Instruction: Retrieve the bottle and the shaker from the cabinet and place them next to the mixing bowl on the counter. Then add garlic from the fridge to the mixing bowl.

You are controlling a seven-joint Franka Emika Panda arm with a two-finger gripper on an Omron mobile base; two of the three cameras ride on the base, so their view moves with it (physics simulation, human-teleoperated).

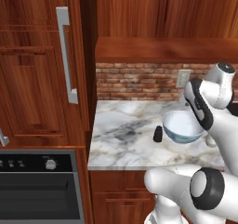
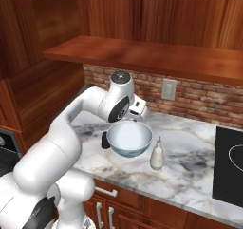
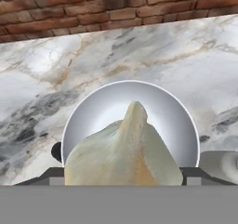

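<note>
The hand (image 3: 124,179) is clamped on the garlic (image 3: 124,148), held above the bowl (image 2: 129,138). On the counter (image 2: 190,171), the shaker (image 1: 158,134) stands just beside the bowl's left and the bottle (image 2: 157,155) just beside its right. Beyond the bowl runs a brick wall (image 3: 93,9).

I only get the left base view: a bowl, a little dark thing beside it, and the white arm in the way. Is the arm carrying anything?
Observer: Yes. In the hand view the garlic sits in the pincer, right above the mixing bowl.
Operator: Anything tucked behind the arm?
Observer: The right base view shows the bottle upright on the counter, on the bowl's other side from the shaker.
</note>
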